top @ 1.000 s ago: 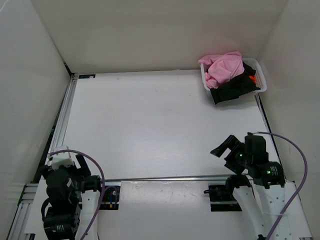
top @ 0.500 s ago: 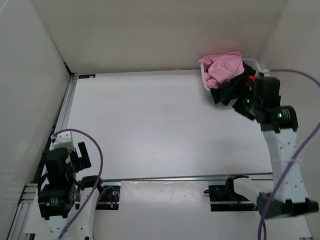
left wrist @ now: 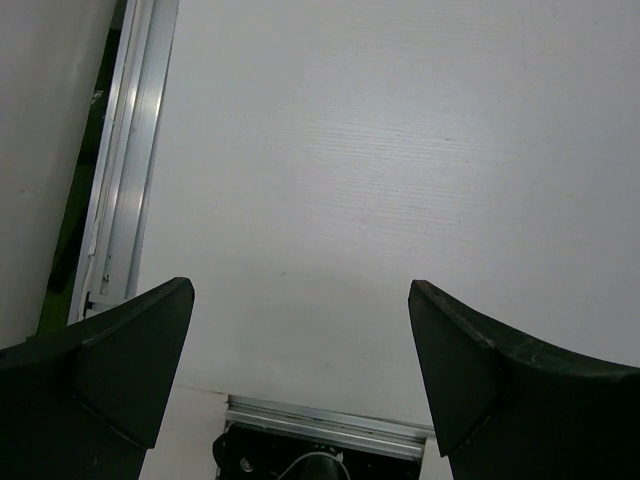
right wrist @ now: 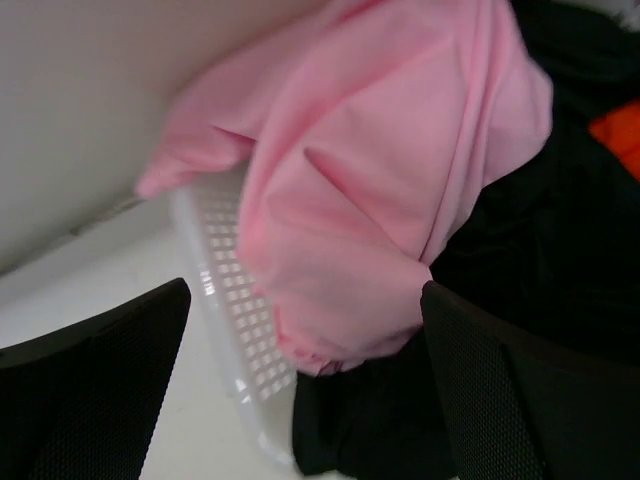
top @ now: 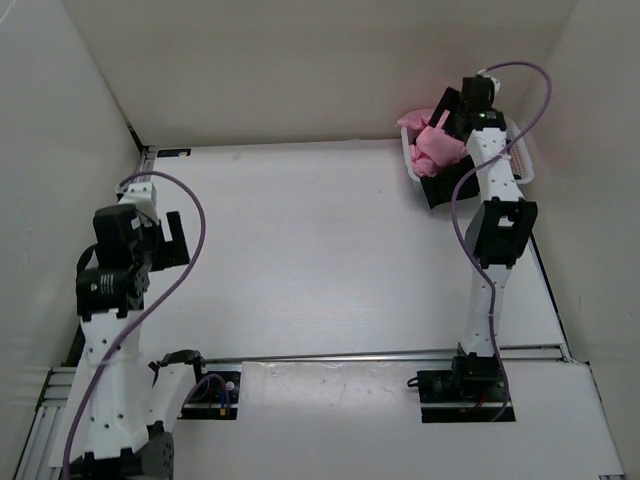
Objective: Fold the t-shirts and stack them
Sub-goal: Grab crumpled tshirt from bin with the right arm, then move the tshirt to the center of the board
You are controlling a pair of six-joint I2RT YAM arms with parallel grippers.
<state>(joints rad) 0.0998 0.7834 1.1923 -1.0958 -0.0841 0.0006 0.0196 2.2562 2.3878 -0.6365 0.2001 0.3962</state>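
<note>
Snagging the mesh wall of the basket (right wrist: 235, 300) along with cloth looks the main risk, since the right gripper (right wrist: 305, 290), spread wide and holding nothing, hangs just over the rim where the pink t-shirt (right wrist: 370, 170) spills out. Pink t-shirt lies directly ahead between its jaws; black t-shirt (right wrist: 520, 250) beneath, to its right; orange t-shirt (right wrist: 620, 130) a sliver at far right. Left gripper (left wrist: 300, 290), equally wide and empty, is well apart from all three.

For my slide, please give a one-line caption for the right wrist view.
Open right fingers above the pink t-shirt, which lies over the black t-shirt in the white basket.
</note>
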